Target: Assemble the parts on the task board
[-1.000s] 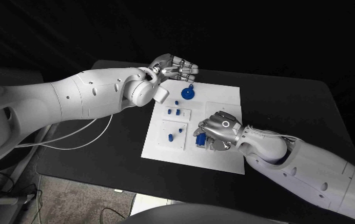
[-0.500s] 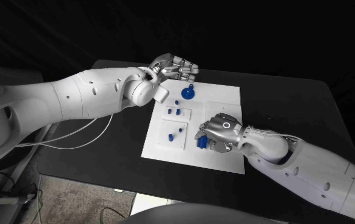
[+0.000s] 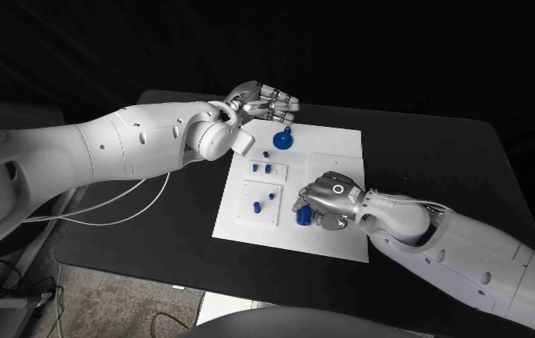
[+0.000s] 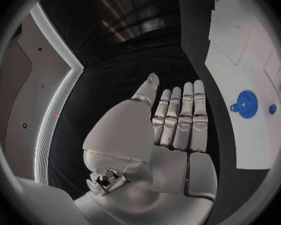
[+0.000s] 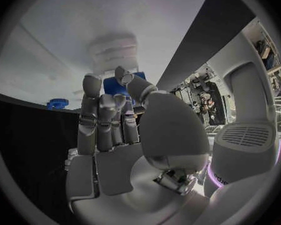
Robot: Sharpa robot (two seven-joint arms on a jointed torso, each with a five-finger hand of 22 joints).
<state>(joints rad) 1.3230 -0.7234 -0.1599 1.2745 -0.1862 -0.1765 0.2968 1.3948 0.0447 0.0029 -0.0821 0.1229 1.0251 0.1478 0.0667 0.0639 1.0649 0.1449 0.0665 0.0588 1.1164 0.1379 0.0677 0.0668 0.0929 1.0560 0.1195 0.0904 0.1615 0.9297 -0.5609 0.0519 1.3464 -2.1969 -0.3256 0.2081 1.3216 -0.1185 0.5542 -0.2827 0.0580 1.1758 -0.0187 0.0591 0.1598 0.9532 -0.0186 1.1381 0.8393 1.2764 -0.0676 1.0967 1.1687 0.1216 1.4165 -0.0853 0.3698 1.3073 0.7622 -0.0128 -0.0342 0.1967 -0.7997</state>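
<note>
Right hand [image 3: 331, 199] rests over the near right part of the white task board [image 3: 335, 141], with its fingers curled around a blue block-shaped part [image 3: 302, 213]; the right wrist view shows that part [image 5: 123, 82] between the fingertips and the board surface. Compared with the frames one second and half a second earlier, this hand has shifted only slightly and the blue part has stayed at its fingertips, which suggests a seating or alignment step in progress, not a transfer. Left hand [image 3: 263, 103] has held its position above the far left corner of the board, fingers straight and together, grasping nothing. A blue round disc part [image 3: 284, 141] lies on the far part of the board, and small blue pegs [image 3: 260, 168] stand to the left, all unmoved and apparently awaiting assembly.
</note>
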